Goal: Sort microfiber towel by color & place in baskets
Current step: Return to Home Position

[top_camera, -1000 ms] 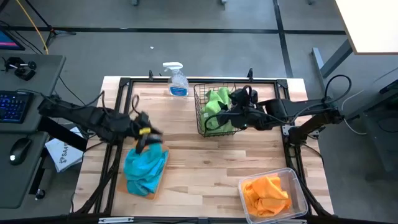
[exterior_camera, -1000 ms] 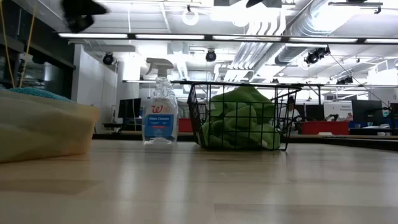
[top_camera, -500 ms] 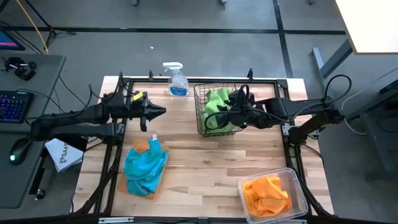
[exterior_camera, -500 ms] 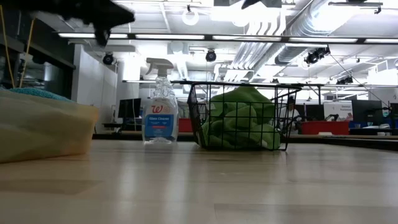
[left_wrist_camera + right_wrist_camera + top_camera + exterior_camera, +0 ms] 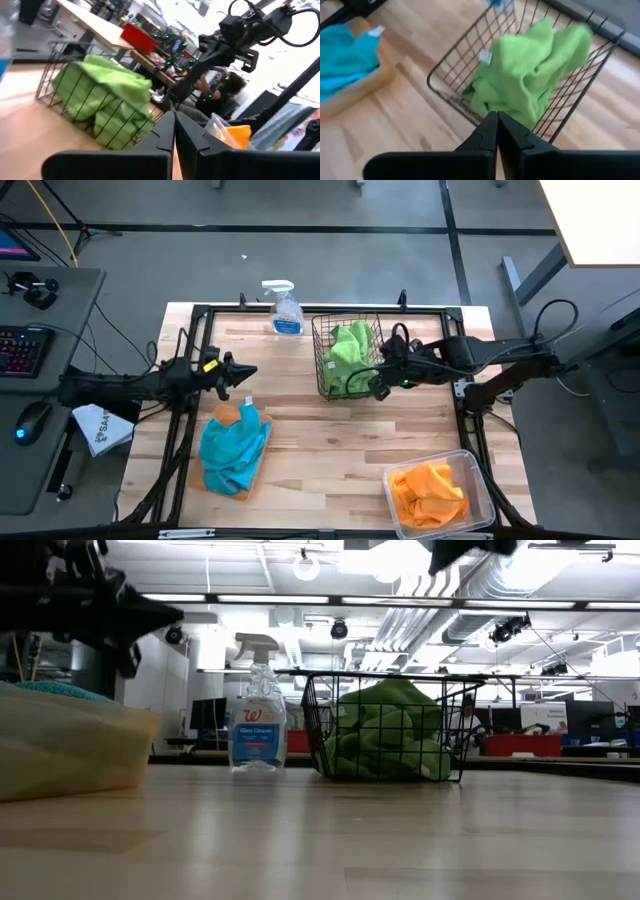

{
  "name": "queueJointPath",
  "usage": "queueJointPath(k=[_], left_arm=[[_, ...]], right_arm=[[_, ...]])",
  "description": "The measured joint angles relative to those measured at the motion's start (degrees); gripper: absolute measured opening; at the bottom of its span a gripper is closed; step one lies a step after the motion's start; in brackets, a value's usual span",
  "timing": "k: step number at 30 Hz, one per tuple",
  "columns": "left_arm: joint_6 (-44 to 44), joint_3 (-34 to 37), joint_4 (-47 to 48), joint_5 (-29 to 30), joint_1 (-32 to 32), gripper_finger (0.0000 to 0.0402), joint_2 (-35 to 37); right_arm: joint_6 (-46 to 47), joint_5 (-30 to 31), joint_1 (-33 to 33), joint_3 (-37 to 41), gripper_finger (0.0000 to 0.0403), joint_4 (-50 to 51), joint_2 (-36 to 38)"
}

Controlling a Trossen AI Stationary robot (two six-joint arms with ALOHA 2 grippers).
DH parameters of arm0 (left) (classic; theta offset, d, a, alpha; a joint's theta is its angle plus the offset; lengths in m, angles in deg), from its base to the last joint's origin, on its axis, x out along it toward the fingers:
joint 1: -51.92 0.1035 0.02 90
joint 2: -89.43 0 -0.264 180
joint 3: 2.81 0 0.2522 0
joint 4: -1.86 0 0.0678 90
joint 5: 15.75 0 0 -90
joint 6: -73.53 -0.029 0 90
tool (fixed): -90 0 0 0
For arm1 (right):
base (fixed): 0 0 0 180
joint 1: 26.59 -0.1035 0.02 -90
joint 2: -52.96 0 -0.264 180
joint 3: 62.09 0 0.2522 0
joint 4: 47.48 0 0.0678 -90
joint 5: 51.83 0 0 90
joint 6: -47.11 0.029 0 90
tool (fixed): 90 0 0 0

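Lime green towels point(image 5: 347, 352) lie heaped in the black wire basket point(image 5: 318, 345) at the far middle. Turquoise towels point(image 5: 233, 448) lie on the flat orange tray point(image 5: 367, 86) at the near left. Orange towels point(image 5: 428, 492) fill the clear bin point(image 5: 482, 482) at the near right. My left gripper point(image 5: 252, 370) is shut and empty. It points level toward the basket, in the air beyond the turquoise pile. My right gripper point(image 5: 378, 387) is shut and empty above the basket's near right corner point(image 5: 485, 117).
A clear spray bottle point(image 5: 285, 310) with a blue label stands at the far edge, left of the basket. Bare wood table point(image 5: 330, 435) lies between the three containers. Black frame rails point(image 5: 190, 440) run along the table's sides.
My left gripper has left the turquoise pile, swung toward the far edge, then sunk lower and now points level at the basket. My right gripper has drawn back from over the green towels toward the basket's near right corner and tipped further down. The towels lie still.
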Motion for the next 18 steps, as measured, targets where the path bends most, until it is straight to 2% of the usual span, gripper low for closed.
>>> queueJointPath(k=[4,11,15,18], left_arm=[[1.8,1.5,1.9,3.9,-2.0,0.0,1.8],[0.4,1.5,1.9,4.4,-2.5,0.0,2.1],[0.4,1.5,1.8,4.4,-2.5,0.0,2.1],[0.4,1.5,2.1,4.4,-2.5,0.0,2.1]], right_arm=[[-2.4,-5.5,0.8,14.5,0.0002,-11.3,9.1],[-8.7,-10.9,2.0,39.3,0.0001,-33.6,29.3],[-13.9,-12.5,6.7,50.0,0.0,-45.6,40.0],[-17.1,-16.8,12.3,57.0,0.0,-52.9,46.6]])
